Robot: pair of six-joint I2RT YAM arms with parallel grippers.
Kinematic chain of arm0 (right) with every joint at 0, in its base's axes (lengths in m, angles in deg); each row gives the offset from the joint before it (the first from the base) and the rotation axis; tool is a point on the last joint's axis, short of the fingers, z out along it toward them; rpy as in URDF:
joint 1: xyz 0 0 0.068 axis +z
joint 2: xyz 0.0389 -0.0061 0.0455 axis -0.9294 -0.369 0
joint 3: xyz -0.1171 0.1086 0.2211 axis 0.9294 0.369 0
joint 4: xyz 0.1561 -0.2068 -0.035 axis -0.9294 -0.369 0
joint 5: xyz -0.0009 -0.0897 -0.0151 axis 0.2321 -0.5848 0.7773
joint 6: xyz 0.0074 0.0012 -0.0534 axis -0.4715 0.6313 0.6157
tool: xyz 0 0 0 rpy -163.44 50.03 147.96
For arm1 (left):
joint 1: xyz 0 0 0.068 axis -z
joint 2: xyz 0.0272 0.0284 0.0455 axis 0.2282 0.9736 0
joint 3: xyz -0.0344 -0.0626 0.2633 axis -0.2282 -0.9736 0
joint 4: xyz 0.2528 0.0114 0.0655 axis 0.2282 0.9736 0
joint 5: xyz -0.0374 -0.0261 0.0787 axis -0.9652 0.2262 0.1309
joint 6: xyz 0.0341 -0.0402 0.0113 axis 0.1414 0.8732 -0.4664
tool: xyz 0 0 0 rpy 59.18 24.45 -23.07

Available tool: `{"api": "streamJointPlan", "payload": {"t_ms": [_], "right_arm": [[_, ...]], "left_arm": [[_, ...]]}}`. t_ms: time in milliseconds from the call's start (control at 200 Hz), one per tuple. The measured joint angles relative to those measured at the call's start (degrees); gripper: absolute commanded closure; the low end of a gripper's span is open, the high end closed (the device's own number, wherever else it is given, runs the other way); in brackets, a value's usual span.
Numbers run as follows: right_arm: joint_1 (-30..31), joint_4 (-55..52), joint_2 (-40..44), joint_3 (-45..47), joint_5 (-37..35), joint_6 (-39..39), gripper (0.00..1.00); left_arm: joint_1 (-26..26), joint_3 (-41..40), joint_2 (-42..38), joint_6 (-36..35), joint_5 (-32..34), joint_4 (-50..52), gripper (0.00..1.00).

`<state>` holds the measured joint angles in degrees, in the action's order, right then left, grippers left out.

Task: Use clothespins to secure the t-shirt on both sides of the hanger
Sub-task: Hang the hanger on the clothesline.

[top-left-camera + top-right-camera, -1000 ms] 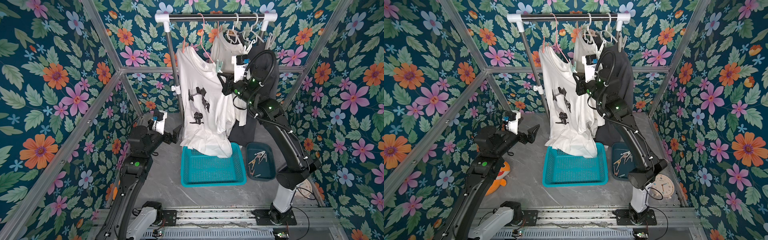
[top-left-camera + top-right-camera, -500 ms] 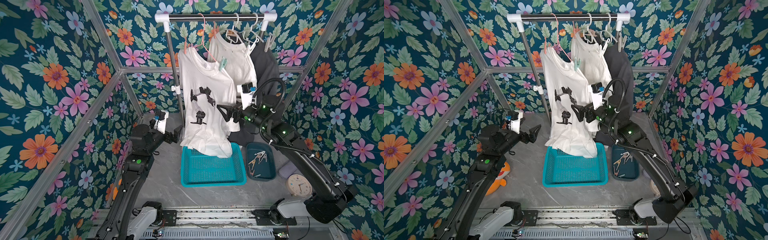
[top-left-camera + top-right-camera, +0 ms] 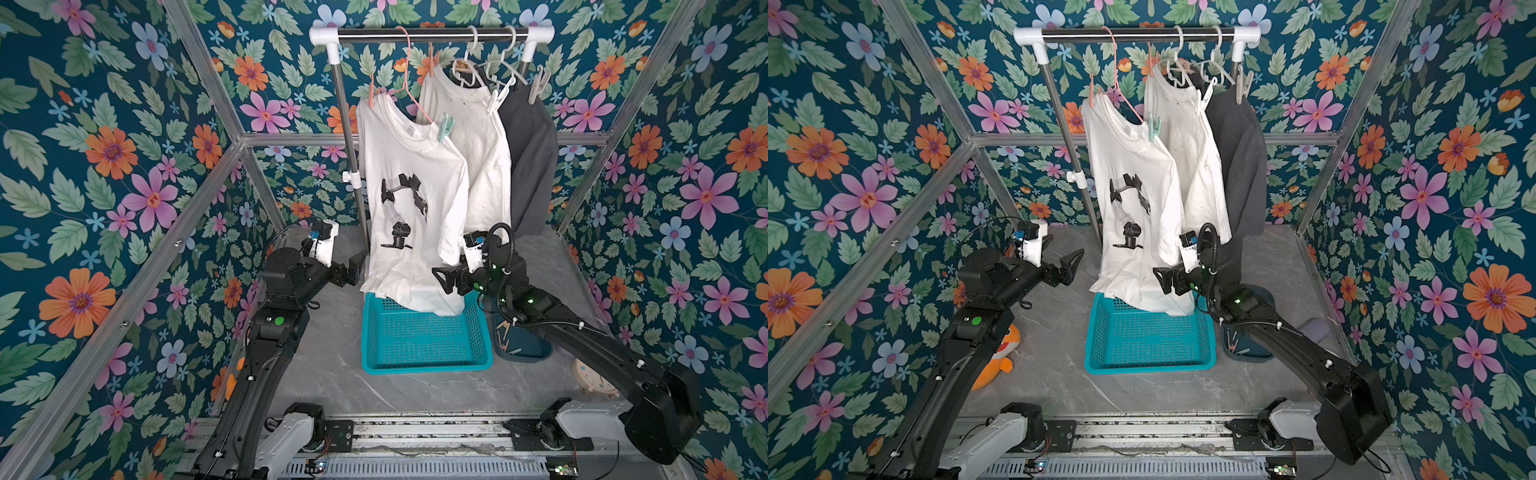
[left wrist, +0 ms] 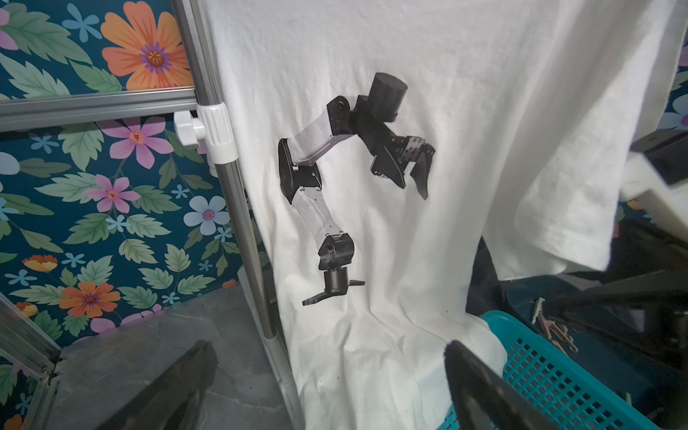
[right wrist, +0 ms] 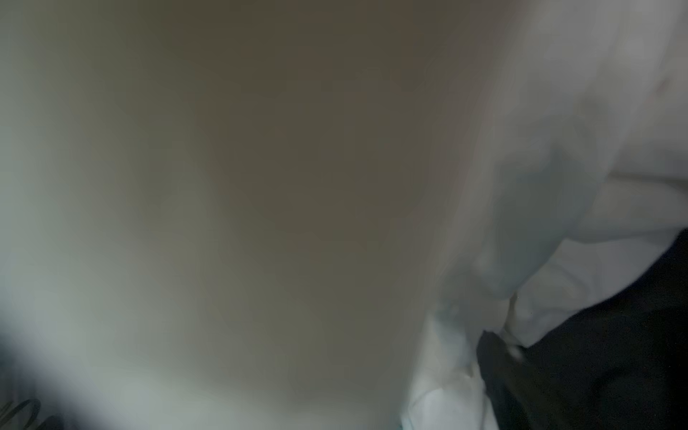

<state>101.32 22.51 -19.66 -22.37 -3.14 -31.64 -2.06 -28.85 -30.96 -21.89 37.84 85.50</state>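
While the left gripper gapes empty, a clothespin pins the t-shirt.
Right gripper: opening, cannot tell.

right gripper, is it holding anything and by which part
Nothing visible: the right gripper stands open by the lower edge of the white robot-print t-shirt.

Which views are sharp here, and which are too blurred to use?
Both top views: sharp, evenly lit, printed t-shirt crisp. Left wrist view: its print in focus. Right wrist view: almost wholly out of focus, mostly pale cloth filling the frame.
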Motion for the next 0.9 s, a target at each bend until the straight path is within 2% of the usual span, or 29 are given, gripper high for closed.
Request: {"api": "streamJointPlan", "payload": {"t_ms": [245,495,535,615,650,715,800,900], "right_arm": [[0.02,9.57,-13.92,-2.78,-4.83,0.15,0.1],[0.02,15.98,-26.84,-9.38,-10.88,1.25,0.24],[0.02,16.22,-28.37,-11.21,-11.39,1.55,0.28],[0.09,16.65,-31.39,-15.61,-12.04,2.69,0.47],[0.11,16.72,-32.81,-17.94,-12.04,3.04,0.51],[0.13,16.5,-35.5,-22.38,-12.28,3.26,0.51],[0.13,16.0,-38.4,-27.74,-12.55,4.55,0.42],[0.11,14.88,-42.32,-35.6,-13.46,6.01,0.41]], "left_arm": [[-0.02,-0.81,-0.92,0.57,-0.02,0.0,0.02],[0.0,-1.18,-1.44,0.55,0.02,0.0,0.02],[0.0,-1.18,-1.42,0.52,0.04,0.0,0.02],[0.0,-1.18,-1.27,0.52,0.04,0.0,0.02],[0.0,-1.18,-1.16,0.52,0.04,0.0,0.02],[-0.02,-1.25,-1.03,0.52,0.07,0.0,0.02],[0.0,-1.46,-1.01,0.52,0.13,0.0,0.02],[0.0,-1.62,-0.9,0.46,0.17,0.0,0.02]]}}
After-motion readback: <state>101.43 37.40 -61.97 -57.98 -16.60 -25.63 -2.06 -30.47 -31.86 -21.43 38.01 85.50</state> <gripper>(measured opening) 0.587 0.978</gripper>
